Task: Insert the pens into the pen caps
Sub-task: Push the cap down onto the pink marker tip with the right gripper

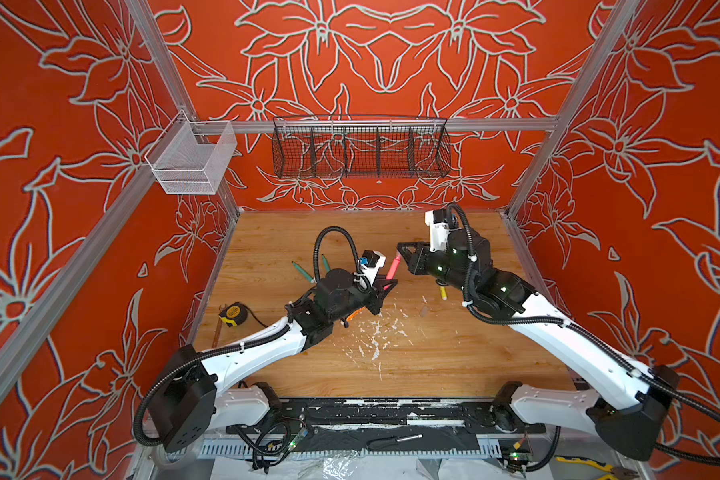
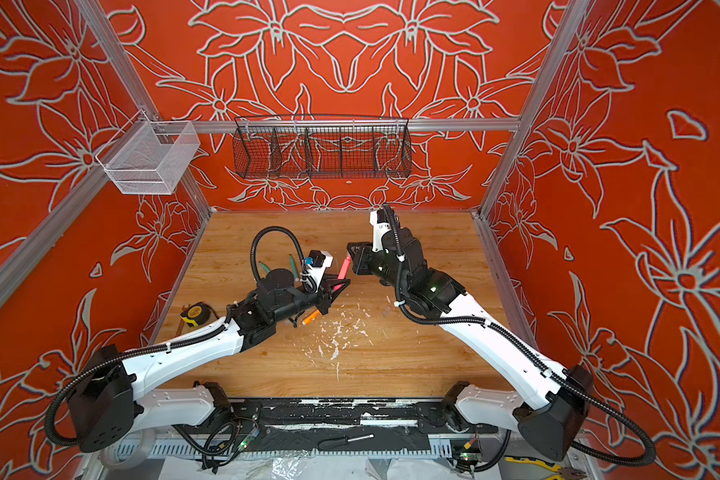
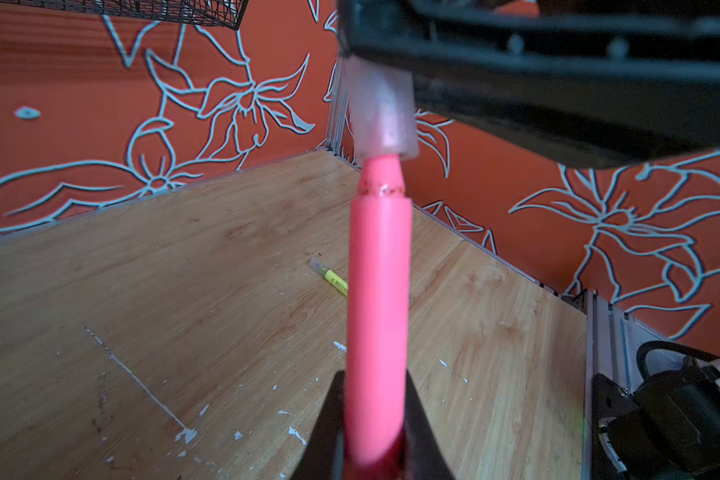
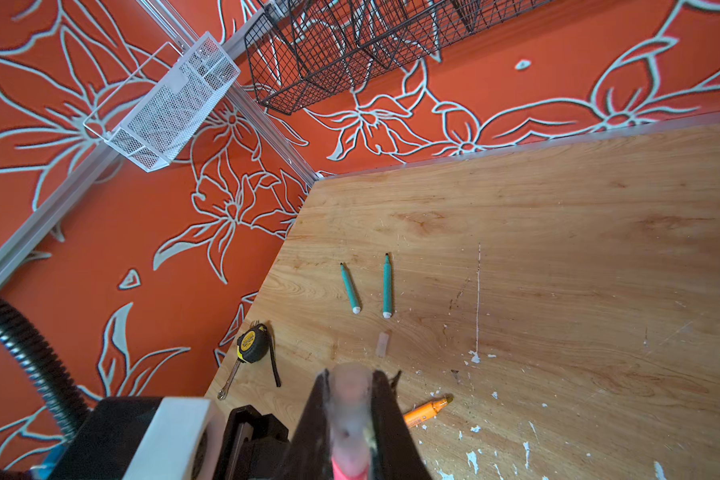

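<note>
1. Left gripper (image 3: 373,378) pinches pen (image 1: 393,270); right gripper (image 4: 350,378) pinches cap (image 3: 381,108) at pen's 1 o'clock in a top view.
2. We judge insertion under way: tip at cap mouth.
3. Next calls for a straight, aligned push.

Top views: stereo pair set high above the near edge of the table (image 1: 412,365), tilted down toward the black wire basket (image 1: 360,151) on the far wall. Wide and distant; both top views share nearly the whole scene.

Left wrist camera: very near, sighting along the pink pen (image 3: 377,311) toward the corner past the basket's right-arm end.

Right wrist camera: equally near, over the pen cap (image 4: 350,399), facing the corner past the basket's left-arm end.

All four views share basket and table.
</note>
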You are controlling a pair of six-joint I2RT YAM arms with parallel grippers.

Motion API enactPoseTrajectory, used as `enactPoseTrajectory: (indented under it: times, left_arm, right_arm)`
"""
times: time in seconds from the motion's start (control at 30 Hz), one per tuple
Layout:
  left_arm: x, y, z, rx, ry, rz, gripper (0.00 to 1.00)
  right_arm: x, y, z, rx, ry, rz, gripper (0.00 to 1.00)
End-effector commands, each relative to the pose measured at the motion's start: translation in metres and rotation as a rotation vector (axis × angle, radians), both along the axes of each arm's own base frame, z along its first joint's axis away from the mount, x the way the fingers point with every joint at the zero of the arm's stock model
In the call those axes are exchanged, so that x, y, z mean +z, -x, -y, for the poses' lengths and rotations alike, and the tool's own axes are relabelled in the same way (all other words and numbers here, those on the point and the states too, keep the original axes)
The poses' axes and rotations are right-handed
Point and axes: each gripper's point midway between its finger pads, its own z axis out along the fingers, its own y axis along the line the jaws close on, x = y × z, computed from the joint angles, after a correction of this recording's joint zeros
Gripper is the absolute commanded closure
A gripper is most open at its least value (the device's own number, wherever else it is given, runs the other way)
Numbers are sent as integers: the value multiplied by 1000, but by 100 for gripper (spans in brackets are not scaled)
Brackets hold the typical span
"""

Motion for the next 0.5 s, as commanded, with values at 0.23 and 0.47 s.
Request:
enactPoseTrajectory:
  times: [0.23,0.47]
  left_arm:
    - [35,-6,-5,33,-17,167,100]
    - [43,-14,-11,61,7,166,100]
  right_arm:
    - [5,18,-12,53,-63,-39,84]
    - [-3,21,-19,81,-39,-50,81]
